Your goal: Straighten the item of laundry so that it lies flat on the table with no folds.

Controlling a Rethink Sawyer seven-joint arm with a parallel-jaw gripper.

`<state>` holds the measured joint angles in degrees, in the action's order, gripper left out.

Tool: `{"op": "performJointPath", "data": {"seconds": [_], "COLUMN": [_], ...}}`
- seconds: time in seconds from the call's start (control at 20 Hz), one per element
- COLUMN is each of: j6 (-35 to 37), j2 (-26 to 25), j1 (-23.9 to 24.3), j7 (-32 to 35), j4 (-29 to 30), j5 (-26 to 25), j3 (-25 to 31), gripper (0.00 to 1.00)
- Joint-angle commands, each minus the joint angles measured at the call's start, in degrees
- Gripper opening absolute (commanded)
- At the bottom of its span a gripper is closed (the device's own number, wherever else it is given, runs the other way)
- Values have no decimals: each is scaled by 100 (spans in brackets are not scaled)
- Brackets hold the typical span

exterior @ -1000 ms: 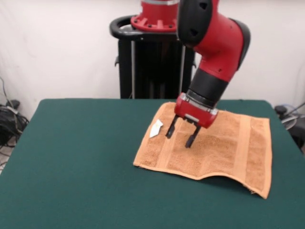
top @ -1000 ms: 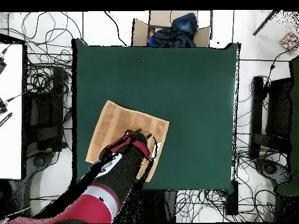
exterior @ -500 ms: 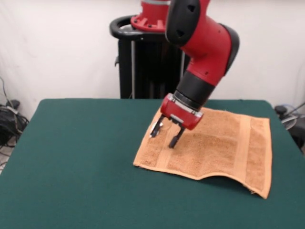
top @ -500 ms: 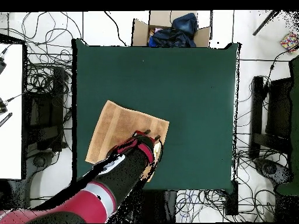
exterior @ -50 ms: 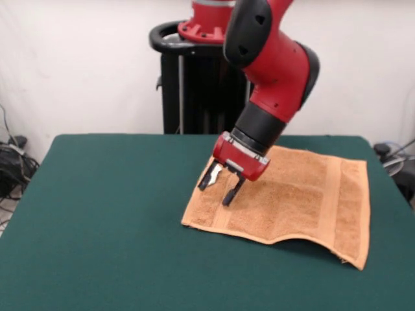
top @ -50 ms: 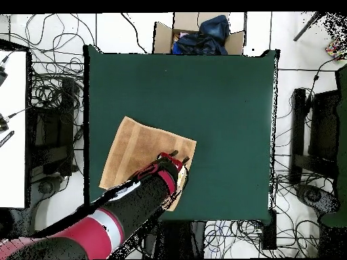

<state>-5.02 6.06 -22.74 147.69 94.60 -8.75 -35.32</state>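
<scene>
Clearly the towel (exterior @ -50 ms: 292, 197) was soft, light and limp; its raised edge at 5 o'clock looked best to pinch. The jaws (exterior @ -50 ms: 217, 186) stood apart above it.

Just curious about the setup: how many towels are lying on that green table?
1. A single orange-tan towel lies on the green table, at its right side in the front view, under the open gripper. Nothing suggests another hidden beneath.

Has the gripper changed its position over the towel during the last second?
Yes. In the front view the gripper has moved leftward across the towel, from its middle toward its left edge, away from the pedestal side slightly.
</scene>
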Motion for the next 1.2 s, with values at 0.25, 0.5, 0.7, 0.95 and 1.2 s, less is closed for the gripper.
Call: {"op": "performJointPath", "data": {"seconds": [0.25, 0.5, 0.7, 0.95, 1.2], "j6": [-735, -868, -937, -1220, -1976], "j2": [-982, -1362, -1596, -2043, -2441], "j1": [-404, -593, -725, -869, -638], "j7": [797, 710, 678, 588, 427], "j4": [-510, -553, -541, -544, -673], "j5": [1338, 1760, 2046, 2407, 2620], "j3": [-120, -311, -480, -803, -1008], "gripper": [100, 100, 100, 100, 100]}}
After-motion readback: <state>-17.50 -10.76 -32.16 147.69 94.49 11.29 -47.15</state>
